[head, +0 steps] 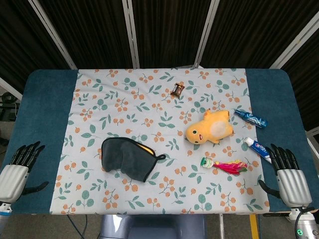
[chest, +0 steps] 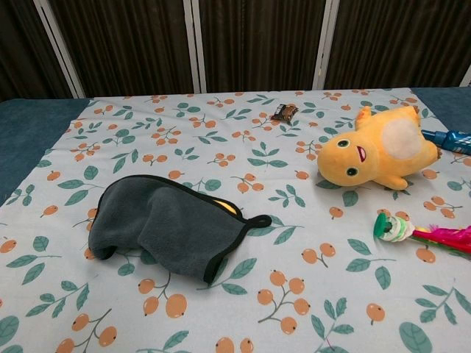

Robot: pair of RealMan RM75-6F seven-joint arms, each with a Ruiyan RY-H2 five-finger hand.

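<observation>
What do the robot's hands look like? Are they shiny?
Both match. The left hand and the right hand each have a smooth, silvery-grey palm shell that looks like metal or plastic, and slim black fingers with segments like little links. A thin dark cable trails near the right wrist, beside a small green-lit round button. Only the head view shows them; the arms themselves are out of sight.

Floral cloth [chest: 221, 176], pale with orange berries and green leaves, covering the bench [chest: 29, 129], whose blue surface shows at the far left.
Grey mitt [chest: 162, 224], black-edged, lying flat left of centre; a sliver of orange shows at its upper edge.
Yellow plush toy [chest: 375, 154], on its side at right, face toward the camera.
Small brown wrapped sweet [chest: 284, 112], far centre.
Blue tube [chest: 449, 138], right edge, just behind the plush.
Feathered shuttlecock [chest: 412, 233], green-and-white head, pink feathers, near right edge.
</observation>
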